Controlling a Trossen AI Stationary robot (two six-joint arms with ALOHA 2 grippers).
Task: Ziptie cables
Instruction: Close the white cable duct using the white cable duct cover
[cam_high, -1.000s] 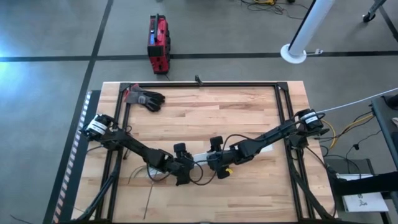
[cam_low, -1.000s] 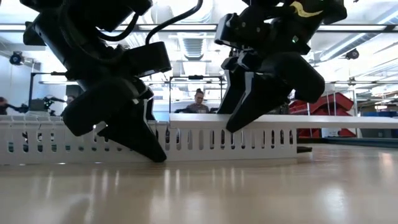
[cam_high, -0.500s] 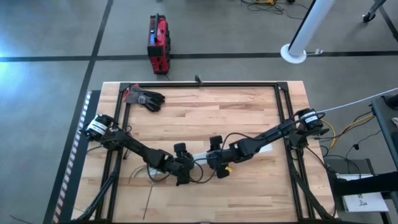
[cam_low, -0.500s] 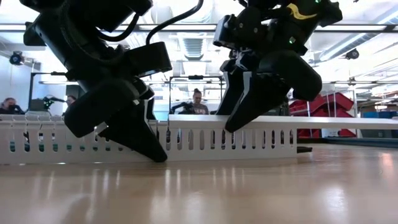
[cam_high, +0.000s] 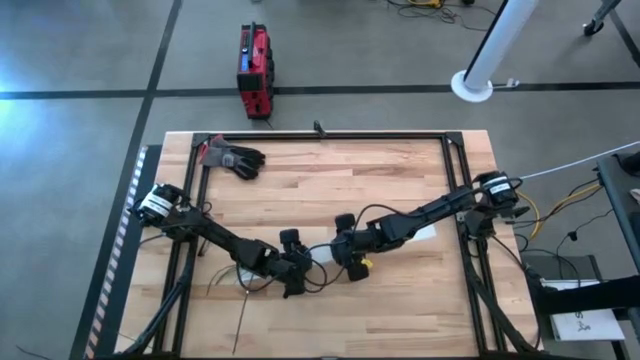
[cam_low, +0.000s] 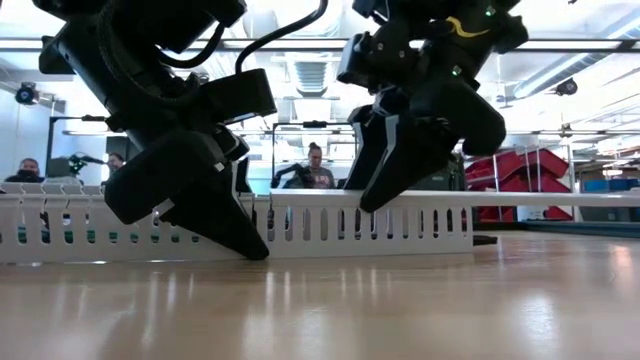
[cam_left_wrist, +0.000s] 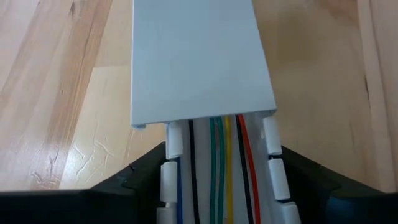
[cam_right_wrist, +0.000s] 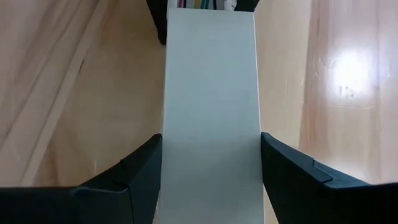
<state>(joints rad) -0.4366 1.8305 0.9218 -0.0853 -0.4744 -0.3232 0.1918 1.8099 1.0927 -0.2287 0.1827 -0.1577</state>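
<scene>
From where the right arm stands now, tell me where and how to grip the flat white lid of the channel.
Grip the flat lid across its two long edges, coming from above. It is a thin, straight strip lying on the slotted channel, so only its narrow width fits a hand. The right hand already straddles it there, fingers open beside each edge. Coloured cables show beyond the lid's end.
</scene>
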